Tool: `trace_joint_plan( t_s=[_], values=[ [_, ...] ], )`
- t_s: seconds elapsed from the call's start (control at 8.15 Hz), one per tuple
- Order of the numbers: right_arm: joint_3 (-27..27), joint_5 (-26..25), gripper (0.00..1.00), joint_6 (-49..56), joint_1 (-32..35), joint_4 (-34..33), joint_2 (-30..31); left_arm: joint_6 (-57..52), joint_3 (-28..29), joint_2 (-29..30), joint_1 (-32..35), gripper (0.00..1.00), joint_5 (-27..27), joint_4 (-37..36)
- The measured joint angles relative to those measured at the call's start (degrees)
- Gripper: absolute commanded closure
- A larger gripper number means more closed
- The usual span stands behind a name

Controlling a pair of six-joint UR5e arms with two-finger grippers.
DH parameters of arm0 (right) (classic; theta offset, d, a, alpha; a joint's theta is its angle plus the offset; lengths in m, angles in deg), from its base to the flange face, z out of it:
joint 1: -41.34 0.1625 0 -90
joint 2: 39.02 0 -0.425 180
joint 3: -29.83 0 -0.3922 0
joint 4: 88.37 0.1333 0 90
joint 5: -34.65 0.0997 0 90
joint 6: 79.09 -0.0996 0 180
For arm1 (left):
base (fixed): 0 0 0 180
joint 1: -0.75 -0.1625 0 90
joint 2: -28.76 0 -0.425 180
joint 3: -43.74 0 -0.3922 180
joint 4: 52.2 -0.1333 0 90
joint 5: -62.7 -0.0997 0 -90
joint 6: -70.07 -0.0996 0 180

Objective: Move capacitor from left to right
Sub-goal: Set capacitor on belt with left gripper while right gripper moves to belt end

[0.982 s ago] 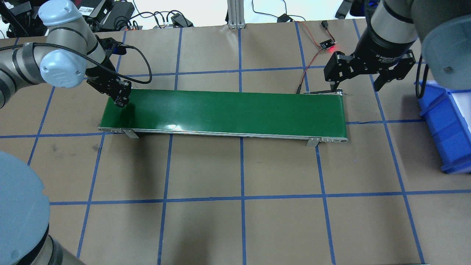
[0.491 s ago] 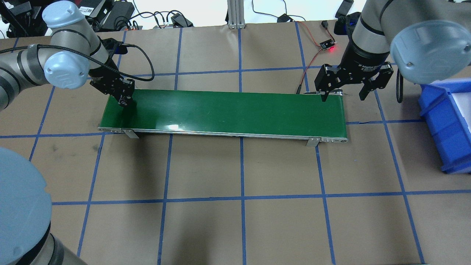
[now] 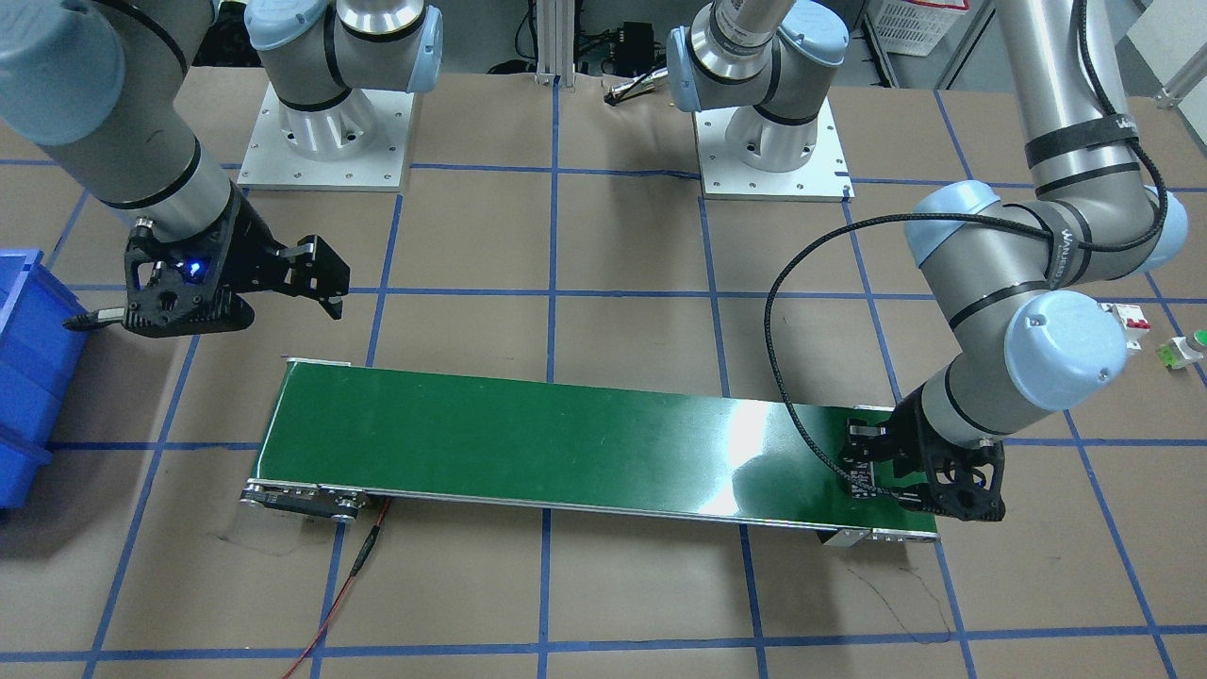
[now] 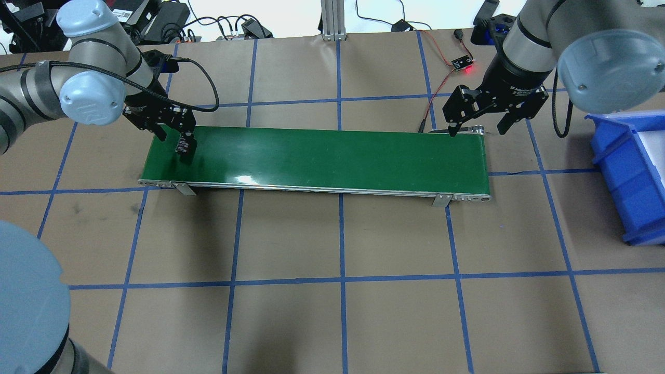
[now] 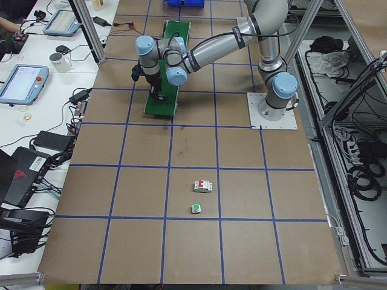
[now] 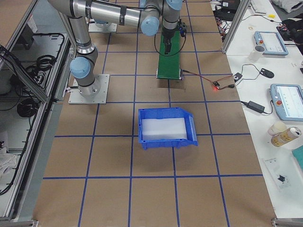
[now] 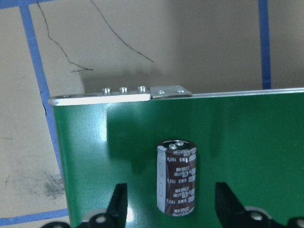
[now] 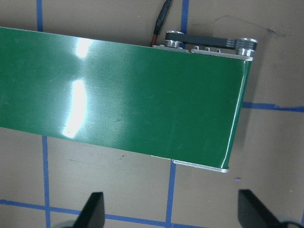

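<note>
The capacitor (image 7: 176, 178), a stubby brown-black cylinder with pale silvery print, lies on its side at the left end of the green conveyor belt (image 4: 332, 156). My left gripper (image 4: 175, 140) is open and straddles it; its fingers (image 7: 118, 202) stand clear on both sides. The capacitor also shows in the overhead view (image 4: 183, 146) and the front view (image 3: 859, 468). My right gripper (image 4: 478, 129) is open and empty. It hovers over the far corner of the belt's right end (image 8: 228, 95).
A blue bin (image 4: 634, 176) with a white liner stands right of the belt. A small board with a red light (image 4: 461, 63) and its wires lie behind the belt's right end. A white breaker (image 5: 203, 186) and a green button (image 5: 196, 208) lie far off to the left.
My left gripper has opened and let go of the capacitor on the belt's left end. My right arm has come down and sits close to the belt's right end.
</note>
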Motion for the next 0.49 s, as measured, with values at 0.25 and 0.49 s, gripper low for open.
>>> trace_joint_plan(
  t_s=[0.25,0.49],
  values=[
    [0.0,3.4,0.00,4.1,-0.9,-2.9,-1.7,4.2,0.0,-1.8,1.6,0.00,-0.4,1.2],
    [0.0,4.3,0.00,5.0,-1.3,-6.4,-4.1,10.6,0.5,-6.3,4.3,0.00,-0.9,8.4]
  ],
)
